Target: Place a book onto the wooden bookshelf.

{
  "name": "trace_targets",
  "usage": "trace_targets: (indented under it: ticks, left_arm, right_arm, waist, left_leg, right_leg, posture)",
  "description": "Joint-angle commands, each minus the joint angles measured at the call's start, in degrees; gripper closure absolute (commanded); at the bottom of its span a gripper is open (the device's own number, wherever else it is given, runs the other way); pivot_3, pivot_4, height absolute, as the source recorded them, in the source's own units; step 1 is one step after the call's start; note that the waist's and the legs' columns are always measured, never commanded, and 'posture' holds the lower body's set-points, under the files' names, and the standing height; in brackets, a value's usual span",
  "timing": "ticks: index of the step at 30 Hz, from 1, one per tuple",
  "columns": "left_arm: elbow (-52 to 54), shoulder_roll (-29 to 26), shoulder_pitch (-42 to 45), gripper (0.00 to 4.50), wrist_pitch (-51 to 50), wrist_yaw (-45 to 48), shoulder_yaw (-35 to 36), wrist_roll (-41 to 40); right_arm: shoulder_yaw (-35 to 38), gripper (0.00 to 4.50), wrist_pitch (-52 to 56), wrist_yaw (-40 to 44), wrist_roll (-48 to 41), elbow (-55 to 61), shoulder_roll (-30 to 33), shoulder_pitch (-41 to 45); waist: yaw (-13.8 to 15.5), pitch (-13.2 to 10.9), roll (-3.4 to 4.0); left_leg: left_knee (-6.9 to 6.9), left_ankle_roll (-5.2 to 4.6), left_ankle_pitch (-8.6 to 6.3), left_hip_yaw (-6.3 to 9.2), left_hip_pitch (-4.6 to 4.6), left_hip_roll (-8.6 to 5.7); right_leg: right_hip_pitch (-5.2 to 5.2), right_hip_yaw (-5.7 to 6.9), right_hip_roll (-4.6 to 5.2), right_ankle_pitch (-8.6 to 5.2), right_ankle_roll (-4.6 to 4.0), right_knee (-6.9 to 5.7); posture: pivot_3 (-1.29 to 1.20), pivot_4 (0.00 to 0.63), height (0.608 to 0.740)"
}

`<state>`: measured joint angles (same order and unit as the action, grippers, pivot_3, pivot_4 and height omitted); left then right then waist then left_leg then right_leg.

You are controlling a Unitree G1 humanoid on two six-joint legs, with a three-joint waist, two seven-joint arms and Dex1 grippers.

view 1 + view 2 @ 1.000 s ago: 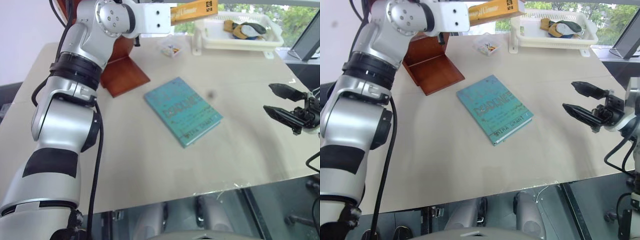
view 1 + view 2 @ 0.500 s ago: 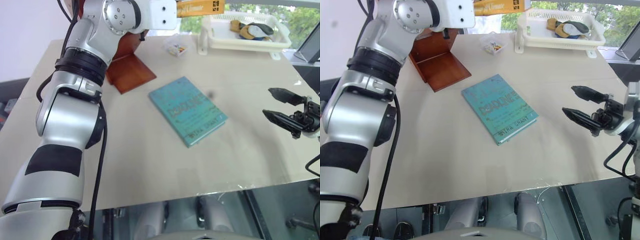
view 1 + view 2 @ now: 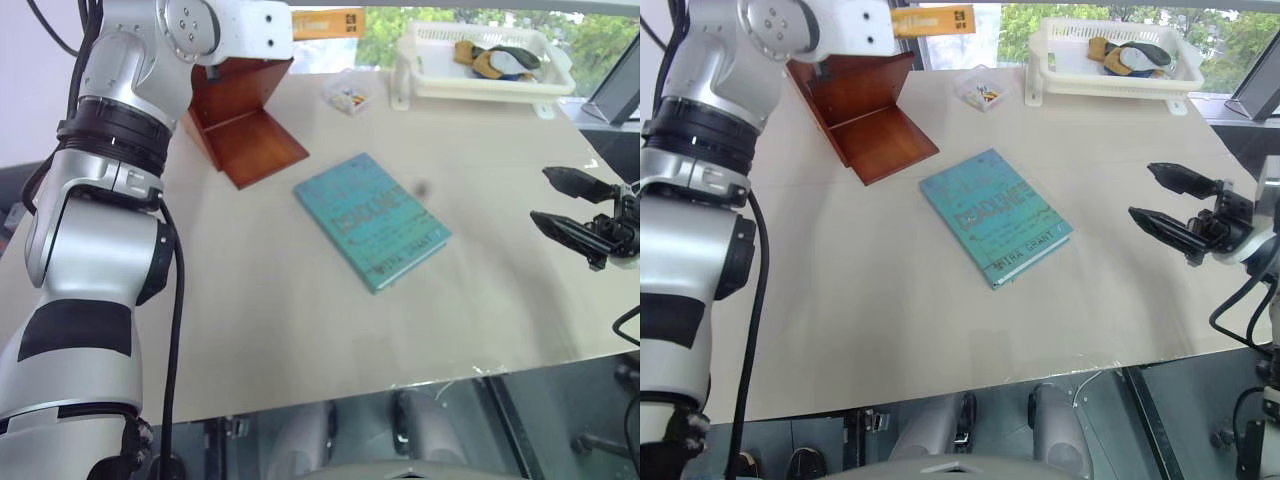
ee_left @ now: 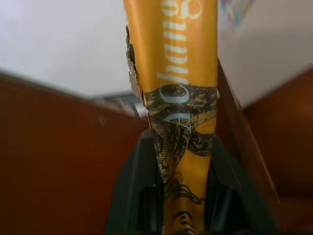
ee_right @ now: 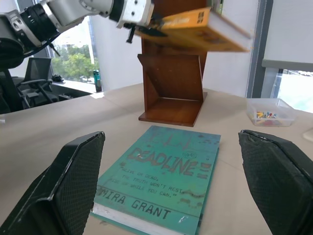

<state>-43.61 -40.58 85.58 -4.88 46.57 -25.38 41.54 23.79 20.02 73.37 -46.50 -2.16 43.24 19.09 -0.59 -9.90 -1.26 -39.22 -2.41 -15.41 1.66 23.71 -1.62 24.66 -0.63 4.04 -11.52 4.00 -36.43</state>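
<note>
left pincer [image 5: 146, 27] — grips book [image 5: 205, 30] | above wooden bookshelf [image 3: 865, 110] — airborne

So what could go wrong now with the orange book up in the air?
The left gripper pinches the book only at one end, so the long free end could sag or slip out. It hangs beside the wooden bookshelf, so it might bump the tall side panel. If dropped, it could land on the teal book below.

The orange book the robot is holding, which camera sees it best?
The right wrist view: there the whole orange book shows, held in the left gripper above the wooden bookshelf. The left wrist view shows a close strip of its cover between the fingers. The eye views show one end of it.
</note>
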Motion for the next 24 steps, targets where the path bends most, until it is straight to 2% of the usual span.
trace_targets:
  ticks: [1,6,12,22,24]
  left_arm:
    - [7.8,-0.4,-0.2,4.02,-5.5,1.7,1.7,0.8]
    - [13.7,-1.5,-2.8,4.02,-13.1,3.0,2.2,2.7]
    - [17.8,0.2,-4.2,4.02,-21.4,4.2,1.4,4.8]
    - [15.5,0.9,-3.7,4.02,-23.8,4.5,0.2,6.5]
    - [15.3,0.8,-3.7,3.04,-23.9,4.8,0.4,6.5]
  right_arm:
    - [0.3,0.0,-0.6,0.9,0.0,-0.8,1.1,2.5]
    - [-1.6,0.0,-0.7,2.9,1.2,-4.1,1.0,5.9]
    - [-3.7,0.0,-1.1,4.8,2.6,-7.2,0.2,9.5]
    - [-2.7,0.0,-1.4,4.2,2.3,-5.6,-0.7,7.9]
    - [-2.0,0.0,-1.5,3.7,1.9,-5.0,-1.0,7.2]
  waist:
    - [0.1,0.0,0.0]
    - [-0.1,0.0,0.0]
    - [-0.2,0.0,0.0]
    - [-0.2,0.0,0.0]
    - [-0.2,0.0,0.0]
  left_leg:
    - [-0.02,0.0,0.0,0.01,0.01,0.0]
    - [-0.04,0.0,0.0,0.02,0.02,0.0]
    - [-0.05,0.01,0.01,0.0,-0.02,0.01]
    - [-0.04,0.01,0.01,-0.01,-0.03,0.01]
    - [-0.05,0.01,0.01,-0.01,-0.03,0.01]
  right_leg:
    - [0.0,0.01,0.01,0.0,0.0,-0.01]
    - [0.0,-0.01,0.01,0.0,0.0,-0.01]
    - [0.01,-0.03,0.0,0.0,0.0,-0.1]
    - [0.03,-0.08,0.01,0.0,0.0,-0.11]
    - [0.03,-0.08,0.01,0.0,0.0,-0.12]
  posture:
    - [0.0,0.15,0.74]
    - [0.0,0.15,0.74]
    - [0.0,0.15,0.74]
    - [0.0,0.15,0.74]
    - [0.0,0.15,0.74]
